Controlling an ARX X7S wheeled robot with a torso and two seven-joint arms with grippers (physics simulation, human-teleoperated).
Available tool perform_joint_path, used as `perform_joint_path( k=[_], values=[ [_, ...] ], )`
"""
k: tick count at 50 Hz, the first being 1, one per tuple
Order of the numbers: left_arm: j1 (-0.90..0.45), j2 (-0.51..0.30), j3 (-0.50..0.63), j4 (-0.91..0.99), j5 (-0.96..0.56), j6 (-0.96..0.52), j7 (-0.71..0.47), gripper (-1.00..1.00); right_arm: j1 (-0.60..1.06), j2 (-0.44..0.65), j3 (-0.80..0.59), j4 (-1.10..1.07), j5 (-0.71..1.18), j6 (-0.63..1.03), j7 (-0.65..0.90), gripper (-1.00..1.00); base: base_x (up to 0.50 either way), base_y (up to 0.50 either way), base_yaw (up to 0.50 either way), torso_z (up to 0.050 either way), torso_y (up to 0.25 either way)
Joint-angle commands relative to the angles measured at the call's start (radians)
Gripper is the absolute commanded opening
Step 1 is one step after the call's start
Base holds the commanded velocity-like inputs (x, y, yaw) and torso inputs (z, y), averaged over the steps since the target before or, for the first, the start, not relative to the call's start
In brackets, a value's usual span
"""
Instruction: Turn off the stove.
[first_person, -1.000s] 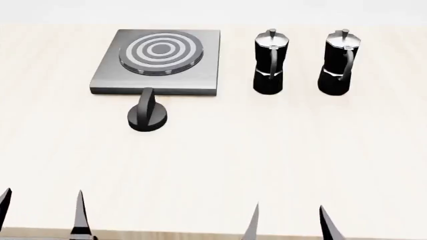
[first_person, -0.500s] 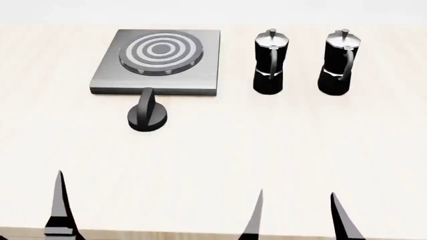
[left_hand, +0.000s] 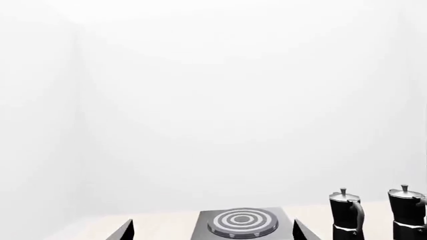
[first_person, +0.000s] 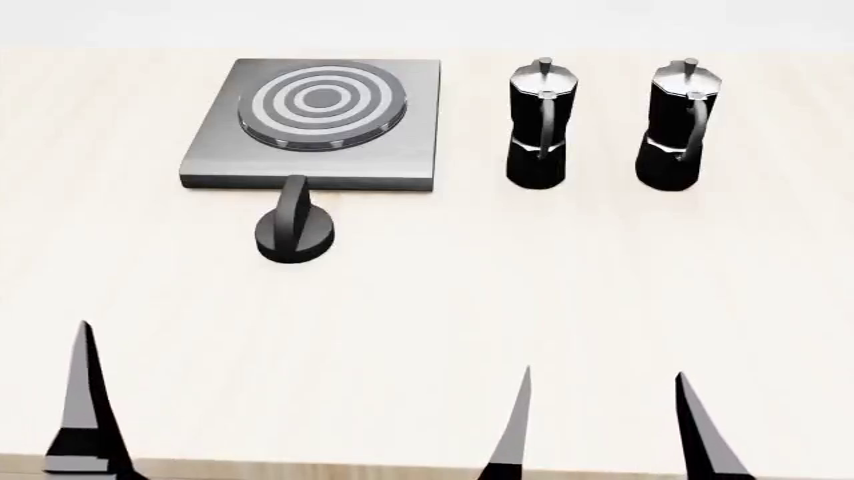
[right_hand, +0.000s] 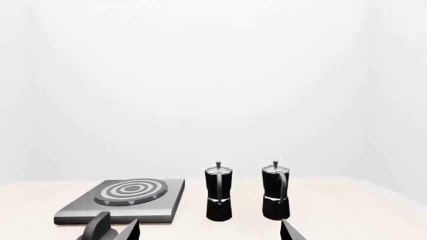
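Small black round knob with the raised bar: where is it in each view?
Head view: the small black round knob with a raised bar sits on the pale table, just in front of the flat square grey metal stove.
Left wrist view: not in it; the stove shows, cut by the frame edge, and both moka pots.
Right wrist view: at the picture's edge, partly cut off, before the stove.
Shared landmark: the stove's ringed burner.

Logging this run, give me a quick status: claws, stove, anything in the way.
Both claws open and empty: left claw and right claw low at near table edge. Stove untouched, knob in front. Path to knob clear; moka pots off right.
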Motion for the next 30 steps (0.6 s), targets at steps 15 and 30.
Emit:
perform_joint_path(
  k=[15,30],
  values=[
    [0.005,-0.003,-0.019,0.039,-0.013,-0.001,0.012,1.00,-0.010,0.004,0.017,-0.037,0.020,-0.005,-0.016,1.00,0.00,0.00,0.00,0.000,0.000],
    [0.006,-0.016,-0.010,0.034,-0.022,0.007,-0.003,1.00,-0.012,0.012,0.016,-0.031,0.033,-0.021,-0.010,1.00,0.06,0.00,0.00,0.000,0.000]
  ],
)
